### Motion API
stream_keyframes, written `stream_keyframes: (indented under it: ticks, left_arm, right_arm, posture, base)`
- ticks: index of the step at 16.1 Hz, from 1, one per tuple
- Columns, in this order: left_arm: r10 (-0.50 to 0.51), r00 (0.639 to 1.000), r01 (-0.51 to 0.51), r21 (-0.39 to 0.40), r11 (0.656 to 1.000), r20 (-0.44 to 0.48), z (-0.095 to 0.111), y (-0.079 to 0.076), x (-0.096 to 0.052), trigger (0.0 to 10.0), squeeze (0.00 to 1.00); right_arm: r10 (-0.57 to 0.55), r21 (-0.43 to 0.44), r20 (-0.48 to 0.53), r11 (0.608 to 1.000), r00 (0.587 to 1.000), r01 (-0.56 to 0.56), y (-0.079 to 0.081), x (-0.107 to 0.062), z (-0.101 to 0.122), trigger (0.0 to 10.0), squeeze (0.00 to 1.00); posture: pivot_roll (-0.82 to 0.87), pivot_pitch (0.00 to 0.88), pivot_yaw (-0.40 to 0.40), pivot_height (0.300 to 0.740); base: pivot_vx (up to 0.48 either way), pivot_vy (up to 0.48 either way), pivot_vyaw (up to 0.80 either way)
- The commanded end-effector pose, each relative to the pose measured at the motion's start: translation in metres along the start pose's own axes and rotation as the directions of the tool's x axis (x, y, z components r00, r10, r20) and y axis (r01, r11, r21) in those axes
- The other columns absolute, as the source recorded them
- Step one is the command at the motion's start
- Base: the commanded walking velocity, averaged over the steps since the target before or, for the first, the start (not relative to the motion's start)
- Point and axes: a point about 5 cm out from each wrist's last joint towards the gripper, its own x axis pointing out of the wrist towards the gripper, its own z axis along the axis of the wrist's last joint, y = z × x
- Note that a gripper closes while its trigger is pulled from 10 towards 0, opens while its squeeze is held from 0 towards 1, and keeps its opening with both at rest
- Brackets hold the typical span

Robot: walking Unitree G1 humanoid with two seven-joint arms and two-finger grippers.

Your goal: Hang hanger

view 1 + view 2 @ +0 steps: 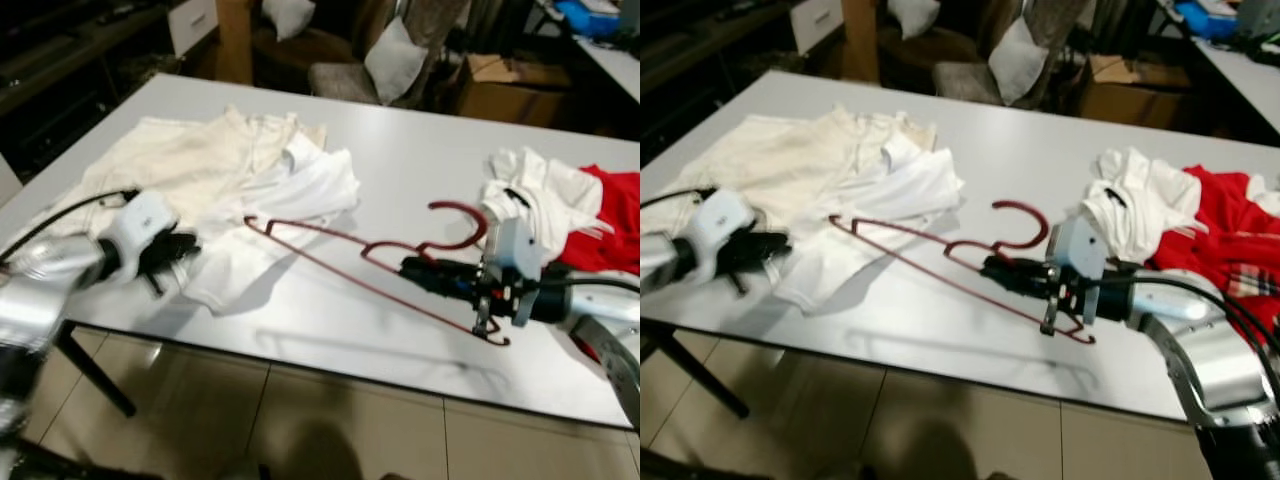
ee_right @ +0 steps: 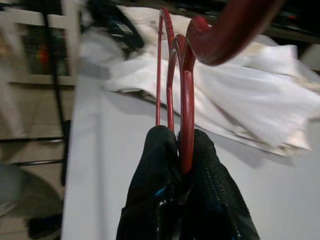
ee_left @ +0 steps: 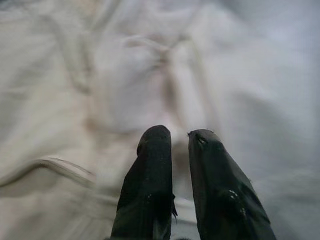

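1. A long white table (image 1: pixel 400 150) runs across the room, its near edge above a beige tiled floor (image 1: pixel 250 420).
2. A cream and white shirt (image 1: pixel 230 170) lies spread over the table's left half; a second white garment (image 1: pixel 535 195) and a red one (image 1: pixel 620 215) are heaped at the right end.
3. The red hanger (image 1: pixel 350 265) is held just above the table between the two heaps, its hook (image 1: pixel 460 225) curling up toward the white heap and its far corner next to the shirt's hem.
4. The right gripper (image 1: pixel 415 268) is pressed together on the hanger's wire near the neck; the right wrist view shows the red wire pinched between the two black fingers (image 2: pixel 160 170).
5. The left gripper (image 1: pixel 175 255) moves above the shirt's lower left edge, near the table's front; its fingers (image 3: pixel 150 175) stand slightly apart over the cloth, gripping nothing.
6. Behind the table stand a chair (image 1: pixel 345 75) with pale cushions (image 1: pixel 395 60), a cardboard box (image 1: pixel 510 85) and a wooden post (image 1: pixel 233 40); dark shelving (image 1: pixel 60 60) lines the left.
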Motion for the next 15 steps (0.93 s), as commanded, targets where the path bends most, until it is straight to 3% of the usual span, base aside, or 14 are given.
stream_keyframes:
  ticks: [1, 3, 4, 5, 6, 7, 8, 9, 10, 11, 12, 13, 14, 15]
  left_arm:
    - [-0.032, 0.996, 0.032, 0.0, 0.999, 0.081, 0.018, 0.003, -0.012, 10.0, 1.0]
    - [-0.092, 0.977, 0.103, -0.048, 0.994, 0.193, 0.033, -0.001, -0.029, 10.0, 1.0]
    - [-0.089, 0.931, 0.135, -0.107, 0.985, 0.353, 0.051, -0.008, -0.038, 10.0, 1.0]
    - [-0.07, 0.908, 0.133, -0.125, 0.983, 0.414, 0.058, -0.01, -0.039, 10.0, 1.0]
    - [0.031, 0.864, 0.063, -0.169, 0.984, 0.502, 0.07, -0.013, -0.035, 10.0, 1.0]
    - [0.141, 0.82, 0.008, -0.257, 0.966, 0.555, 0.079, -0.015, -0.026, 10.0, 1.0]
    - [0.241, 0.784, -0.045, -0.334, 0.942, 0.572, 0.084, -0.016, -0.013, 10.0, 1.0]
    - [0.3, 0.791, -0.104, -0.366, 0.925, 0.534, 0.084, -0.021, 0.004, 10.0, 1.0]
    - [0.341, 0.818, -0.161, -0.384, 0.909, 0.464, 0.081, -0.03, 0.023, 10.0, 0.93]
    - [0.357, 0.816, -0.18, -0.387, 0.904, 0.454, 0.081, -0.034, 0.029, 10.0, 0.8]
    - [0.396, 0.805, -0.218, -0.4, 0.89, 0.442, 0.08, -0.046, 0.042, 10.0, 0.22]
    - [0.412, 0.8, -0.221, -0.423, 0.879, 0.437, 0.078, -0.051, 0.046, 10.0, 0.14]
    - [0.432, 0.806, -0.259, -0.414, 0.872, 0.406, 0.072, -0.061, 0.052, 10.0, 0.08]
    - [0.435, 0.81, -0.278, -0.396, 0.875, 0.393, 0.069, -0.065, 0.054, 10.0, 0.08]
  right_arm:
    - [-0.071, -0.016, 0.007, 0.997, 0.997, 0.071, -0.003, -0.004, 0.007, 10.0, 0.0]
    - [-0.248, -0.008, -0.056, 0.969, 0.967, 0.248, -0.009, -0.006, 0.004, 10.0, 0.0]
    - [-0.352, 0.052, -0.078, 0.933, 0.933, 0.357, -0.01, -0.008, 0.0, 10.0, 0.0]
    - [-0.389, 0.082, -0.075, 0.915, 0.918, 0.395, -0.009, -0.008, -0.001, 10.0, 0.0]
    - [-0.449, 0.127, -0.073, 0.881, 0.891, 0.455, -0.007, -0.008, -0.002, 10.0, 0.0]
    - [-0.492, 0.153, -0.064, 0.855, 0.868, 0.495, -0.005, -0.004, -0.002, 10.0, 0.0]
    - [-0.57, 0.175, -0.025, 0.806, 0.821, 0.566, -0.005, 0.0, 0.002, 10.0, 0.0]
    - [-0.645, 0.226, 0.027, 0.749, 0.764, 0.623, -0.006, 0.003, 0.008, 10.0, 0.0]
    - [-0.725, 0.3, 0.047, 0.666, 0.687, 0.683, -0.005, 0.008, 0.013, 10.0, 0.0]
    - [-0.739, 0.33, 0.042, 0.645, 0.672, 0.689, -0.004, 0.011, 0.012, 10.0, 0.0]
    - [-0.747, 0.366, 0.038, 0.629, 0.664, 0.686, 0.001, 0.02, 0.011, 10.0, 0.0]
    - [-0.755, 0.361, 0.028, 0.619, 0.655, 0.698, 0.003, 0.024, 0.01, 10.0, 0.0]
    - [-0.782, 0.344, -0.008, 0.583, 0.623, 0.736, 0.007, 0.025, 0.003, 10.0, 0.0]
    - [-0.795, 0.34, -0.022, 0.565, 0.607, 0.752, 0.008, 0.024, 0.0, 10.0, 0.0]
  posture:
    - [-0.08, 0.0, -0.016, 0.74]
    - [-0.09, 0.0, -0.013, 0.74]
    - [-0.09, 0.0, -0.014, 0.74]
    - [-0.09, 0.0, -0.014, 0.74]
    - [-0.08, 0.0, -0.016, 0.74]
    - [-0.09, 0.0, -0.016, 0.74]
    - [-0.09, 0.0, -0.014, 0.74]
    - [-0.09, 0.0, -0.01, 0.74]
    - [-0.09, 0.0, -0.01, 0.74]
    - [-0.1, 0.0, -0.009, 0.74]
    - [-0.11, 0.0, 0.0, 0.74]
    - [-0.11, 0.0, 0.0, 0.74]
    - [-0.12, 0.0, -0.001, 0.74]
    - [-0.12, 0.0, -0.004, 0.74]
  base:
    - [0.0, 0.0, 0.0]
    - [0.0, 0.0, 0.0]
    - [0.0, 0.0, 0.0]
    - [0.0, 0.0, 0.0]
    - [0.0, 0.0, 0.0]
    - [0.0, 0.0, 0.0]
    - [0.0, 0.0, 0.0]
    - [0.0, 0.0, 0.0]
    - [0.0, 0.0, 0.0]
    - [0.0, 0.0, 0.0]
    - [0.0, 0.0, 0.0]
    - [0.0, 0.0, 0.0]
    - [0.0, 0.0, -0.68]
    - [0.0, 0.0, -0.68]
